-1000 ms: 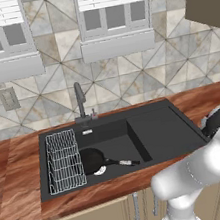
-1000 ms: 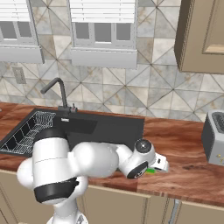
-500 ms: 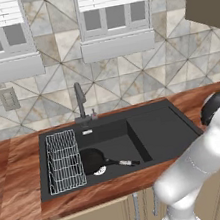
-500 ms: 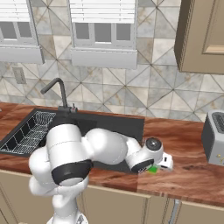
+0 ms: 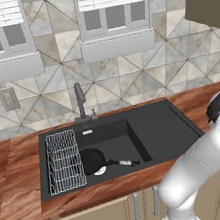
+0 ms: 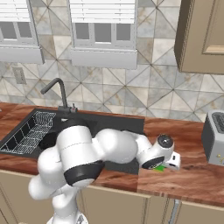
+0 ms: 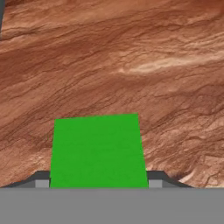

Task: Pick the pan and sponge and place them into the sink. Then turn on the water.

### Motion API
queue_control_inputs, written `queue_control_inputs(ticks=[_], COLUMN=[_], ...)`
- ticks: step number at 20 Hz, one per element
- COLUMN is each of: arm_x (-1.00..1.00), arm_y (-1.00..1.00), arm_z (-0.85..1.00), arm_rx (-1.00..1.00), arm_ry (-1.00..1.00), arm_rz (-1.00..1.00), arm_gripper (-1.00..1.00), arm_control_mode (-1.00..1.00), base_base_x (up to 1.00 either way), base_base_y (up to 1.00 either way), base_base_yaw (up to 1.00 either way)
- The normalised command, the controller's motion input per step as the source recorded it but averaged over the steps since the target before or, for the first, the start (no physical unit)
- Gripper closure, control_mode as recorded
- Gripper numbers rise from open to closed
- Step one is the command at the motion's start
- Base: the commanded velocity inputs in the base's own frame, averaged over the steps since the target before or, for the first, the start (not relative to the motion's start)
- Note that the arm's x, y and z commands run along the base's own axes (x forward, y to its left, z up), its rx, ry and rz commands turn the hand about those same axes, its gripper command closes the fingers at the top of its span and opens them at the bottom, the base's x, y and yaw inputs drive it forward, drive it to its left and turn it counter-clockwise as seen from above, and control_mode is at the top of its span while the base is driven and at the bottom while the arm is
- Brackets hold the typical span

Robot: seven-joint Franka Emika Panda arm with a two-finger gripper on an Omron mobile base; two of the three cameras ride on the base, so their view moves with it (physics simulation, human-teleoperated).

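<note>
The green sponge (image 7: 98, 151) lies flat on the wooden counter, right of the sink, and shows as a green sliver (image 6: 159, 168) under the hand in the right base view. My gripper (image 7: 98, 181) is down over it, one fingertip (image 7: 42, 180) pressed against each side of the sponge. The black pan (image 5: 92, 160) rests in the black sink (image 5: 161, 129) basin beside the white wire rack (image 5: 63, 160), its handle pointing right. No water shows at the dark faucet (image 5: 80, 99).
A grey toaster (image 6: 214, 138) stands on the counter at the far right, close to the hand. My white arm stretches across the sink's right side. Wall cabinets hang above the right counter. The tiled wall runs behind the faucet (image 6: 57, 89).
The fingers have closed in from wide open onto the sponge's sides. The hand has edged a little further right along the counter. The pan has not moved.
</note>
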Motion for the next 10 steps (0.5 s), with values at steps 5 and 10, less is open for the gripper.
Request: queue_control_inputs(ticks=[5,10], arm_x=[0.00,0.00], arm_y=[0.06,0.46], arm_z=[0.04,0.17], arm_rx=[0.01,0.00], arm_ry=[0.00,0.00], arm_rz=[0.00,0.00], arm_gripper=[1.00,1.00], arm_control_mode=[-1.00,-1.00], base_base_x=[0.00,0.00], base_base_y=[0.00,0.00], base_base_yaw=[0.00,0.00])
